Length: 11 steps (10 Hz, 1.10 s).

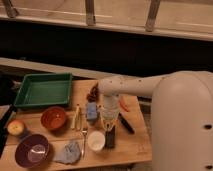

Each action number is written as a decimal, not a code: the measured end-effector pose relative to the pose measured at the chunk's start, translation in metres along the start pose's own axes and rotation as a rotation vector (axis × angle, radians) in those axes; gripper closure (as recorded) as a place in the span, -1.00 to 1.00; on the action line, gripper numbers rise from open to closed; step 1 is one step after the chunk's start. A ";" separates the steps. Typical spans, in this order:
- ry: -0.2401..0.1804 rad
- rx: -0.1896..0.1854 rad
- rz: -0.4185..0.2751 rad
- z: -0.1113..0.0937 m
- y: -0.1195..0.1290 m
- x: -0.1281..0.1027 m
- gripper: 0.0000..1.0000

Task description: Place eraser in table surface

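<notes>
The white arm [131, 86] reaches from the right over the middle of the table [135, 145], bending down at its wrist. The gripper [109, 126] points down at a slight tilt, just right of the white cup [95, 140]. Directly under it a small black block, the eraser [110, 138], stands or lies on the wood, reaching toward the near edge. Whether the claw is clamped on the eraser or has let go cannot be told; the two meet in one dark shape.

Just right of the eraser lies a thinner black stick [126, 123], angled across the planks. An orange thing [123, 104] sits farther back, near the arm. Left of the gripper is a blue block [91, 112], and beyond it a dark reddish clump [93, 93].

At the far left corner is the green tray [43, 90]. Nearer, an orange bowl [53, 118] sits beside a pale stick [76, 117]. An apple [16, 128] lies at the left edge, a purple bowl [32, 150] in the near left corner, and a grey cloth [68, 152] between that bowl and the cup.
</notes>
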State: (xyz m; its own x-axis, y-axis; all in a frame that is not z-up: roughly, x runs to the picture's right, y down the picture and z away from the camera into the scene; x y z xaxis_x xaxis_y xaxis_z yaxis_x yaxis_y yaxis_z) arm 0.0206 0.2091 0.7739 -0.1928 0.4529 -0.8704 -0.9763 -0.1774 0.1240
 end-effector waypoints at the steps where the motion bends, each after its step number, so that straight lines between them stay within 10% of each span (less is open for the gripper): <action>1: 0.002 0.002 -0.001 0.001 0.001 0.000 -0.01; 6: -0.003 0.006 -0.001 -0.001 0.000 0.000 -0.26; 11: -0.100 -0.030 0.019 -0.041 -0.004 0.000 -0.26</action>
State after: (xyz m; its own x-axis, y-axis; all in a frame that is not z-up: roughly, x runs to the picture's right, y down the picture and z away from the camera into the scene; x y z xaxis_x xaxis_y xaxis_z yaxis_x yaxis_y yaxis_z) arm 0.0289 0.1737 0.7536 -0.2221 0.5339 -0.8158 -0.9692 -0.2123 0.1249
